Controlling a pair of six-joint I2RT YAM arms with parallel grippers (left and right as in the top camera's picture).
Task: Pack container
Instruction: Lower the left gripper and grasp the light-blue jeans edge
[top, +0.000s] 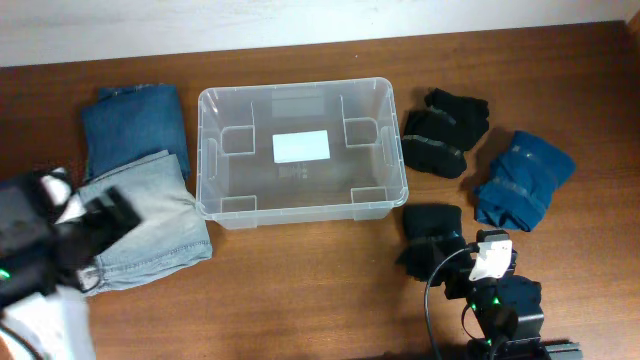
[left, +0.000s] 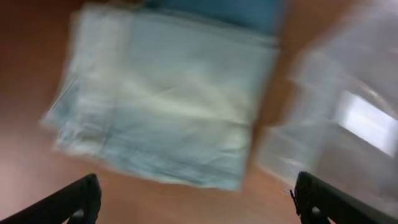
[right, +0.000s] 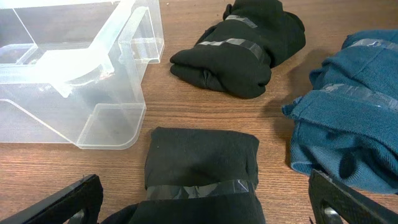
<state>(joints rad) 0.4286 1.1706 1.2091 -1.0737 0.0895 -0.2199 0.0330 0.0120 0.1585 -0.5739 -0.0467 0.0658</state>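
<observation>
The clear container (top: 300, 205) with a white label on its bottom stands at the table's middle with nothing in it. It also shows in the right wrist view (right: 81, 56) and, blurred, in the left wrist view (left: 348, 118). My left gripper (left: 199, 202) is open, over the folded light-blue jeans (top: 150, 215) (left: 168, 93). My right gripper (right: 202, 199) is open, its fingers either side of a taped black cloth bundle (right: 202, 168) (top: 430, 235) at the front right.
Dark-blue folded jeans (top: 135, 120) lie behind the light ones. A second black bundle (top: 443, 130) (right: 239, 46) and a teal folded garment (top: 522, 178) (right: 348, 118) lie right of the container. The pale wall runs along the table's far edge.
</observation>
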